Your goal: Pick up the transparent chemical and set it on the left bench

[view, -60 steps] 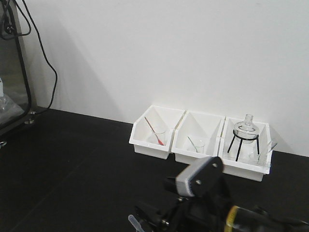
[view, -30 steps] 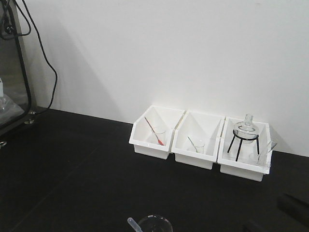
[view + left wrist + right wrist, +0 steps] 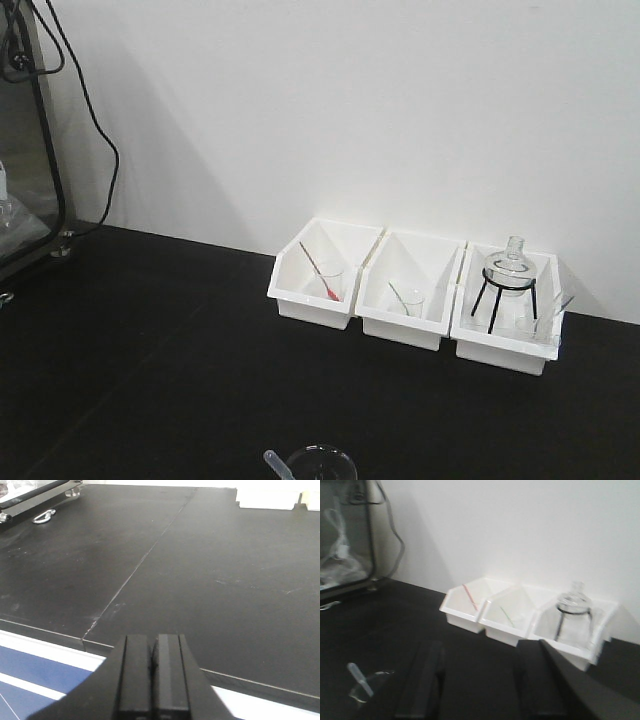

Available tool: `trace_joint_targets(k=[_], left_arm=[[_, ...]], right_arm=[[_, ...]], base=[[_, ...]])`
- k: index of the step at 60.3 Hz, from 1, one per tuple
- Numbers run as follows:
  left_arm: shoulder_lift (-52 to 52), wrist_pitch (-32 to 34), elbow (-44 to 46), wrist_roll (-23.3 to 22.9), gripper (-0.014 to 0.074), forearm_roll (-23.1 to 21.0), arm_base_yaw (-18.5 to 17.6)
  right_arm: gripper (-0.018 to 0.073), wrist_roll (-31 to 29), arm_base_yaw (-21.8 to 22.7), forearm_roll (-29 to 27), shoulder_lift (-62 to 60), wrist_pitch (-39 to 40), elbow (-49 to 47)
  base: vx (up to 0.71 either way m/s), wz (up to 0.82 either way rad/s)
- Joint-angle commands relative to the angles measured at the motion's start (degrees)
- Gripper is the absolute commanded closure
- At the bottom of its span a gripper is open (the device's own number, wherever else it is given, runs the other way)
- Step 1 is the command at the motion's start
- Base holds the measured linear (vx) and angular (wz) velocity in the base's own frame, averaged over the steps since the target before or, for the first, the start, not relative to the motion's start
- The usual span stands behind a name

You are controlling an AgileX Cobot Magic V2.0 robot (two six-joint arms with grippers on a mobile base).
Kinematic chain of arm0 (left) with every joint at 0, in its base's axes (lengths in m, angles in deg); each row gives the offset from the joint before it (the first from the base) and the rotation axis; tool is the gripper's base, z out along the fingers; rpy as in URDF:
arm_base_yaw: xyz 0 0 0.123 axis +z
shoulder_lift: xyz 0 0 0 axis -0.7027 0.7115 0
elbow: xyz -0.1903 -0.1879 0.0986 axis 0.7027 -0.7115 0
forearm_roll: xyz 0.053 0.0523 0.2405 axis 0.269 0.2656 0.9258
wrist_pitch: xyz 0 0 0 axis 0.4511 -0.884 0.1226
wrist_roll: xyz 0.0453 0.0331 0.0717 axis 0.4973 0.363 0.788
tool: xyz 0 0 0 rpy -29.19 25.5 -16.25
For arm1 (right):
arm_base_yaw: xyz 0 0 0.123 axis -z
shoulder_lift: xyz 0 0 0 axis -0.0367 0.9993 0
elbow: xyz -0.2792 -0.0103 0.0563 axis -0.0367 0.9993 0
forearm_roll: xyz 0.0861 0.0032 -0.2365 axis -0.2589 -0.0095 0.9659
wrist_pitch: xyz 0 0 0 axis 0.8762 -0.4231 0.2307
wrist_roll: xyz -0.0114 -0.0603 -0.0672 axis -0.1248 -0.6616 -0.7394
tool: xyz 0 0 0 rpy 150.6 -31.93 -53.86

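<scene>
The transparent chemical [image 3: 318,463], a clear glass beaker with a pale pipette leaning out of it, stands on the black left bench [image 3: 150,340] at the bottom edge of the front view. It also shows low at the left of the right wrist view as the beaker [image 3: 367,685]. My right gripper [image 3: 480,680] is open and empty, a little to the right of the beaker and apart from it. My left gripper [image 3: 153,672] is shut with nothing in it, hovering over the bench's near edge [image 3: 240,677]. Neither arm appears in the front view.
Three white bins [image 3: 410,290] line the wall at the back. The left one holds a small beaker with a red stick [image 3: 325,280], the middle one a beaker with a green stick [image 3: 408,298], the right one a round flask on a black tripod [image 3: 508,275]. A dark cabinet [image 3: 25,130] with cables stands far left.
Two seconds ago the right arm filled the bottom of the front view over the beaker. It has since pulled away to the right and out of that view, leaving the beaker standing on the bench.
</scene>
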Motion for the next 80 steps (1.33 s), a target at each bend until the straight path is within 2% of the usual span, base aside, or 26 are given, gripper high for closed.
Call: trace_joint_targets(k=[1,7,10,14,21,23,32,39,80], left_arm=[[-1.10,4.49,-0.93,-0.45,0.0600,-0.04,-0.10],[-1.10,4.49,-0.93,-0.45,0.0600,-0.04,-0.10],[-1.10,4.49,-0.93,-0.45,0.0600,-0.04,-0.10],[-1.10,4.49,-0.93,-0.45,0.0600,-0.04,-0.10],[-1.10,4.49,-0.93,-0.45,0.0600,-0.04,-0.10],[-1.10,4.49,-0.93,-0.45,0.0600,-0.04,-0.10],[-1.10,4.49,-0.93,-0.45,0.0600,-0.04,-0.10],[-1.10,4.49,-0.93,-0.45,0.0600,-0.04,-0.10],[-1.10,4.49,-0.93,-0.45,0.0600,-0.04,-0.10]], right_arm=[[0.0340,-12.44,7.04,-7.58,-3.60,1.75,-0.20],[0.0493,-27.60,14.90,-15.86,-9.22,5.87,5.88],[0.0571,-31.45,17.55,-19.98,-11.76,8.70,9.94],[0.0571,-33.98,20.48,-25.58,-13.46,13.49,17.13],[0.0568,-29.80,21.76,-26.57,-12.87,25.46,26.66],[0.0568,-27.51,21.76,-25.58,-12.76,22.21,25.90],[0.0567,-20.15,21.76,-20.10,-12.67,21.00,25.98],[0.0567,-14.93,21.61,-19.85,-12.67,20.56,25.98],[0.0567,-14.54,21.55,-19.85,-12.67,19.91,25.98]], base=[[0.00,0.00],[0.00,0.00],[0.00,0.00],[0.00,0.00],[0.00,0.00],[0.00,0.00],[0.00,0.00],[0.00,0.00],[0.00,0.00]])
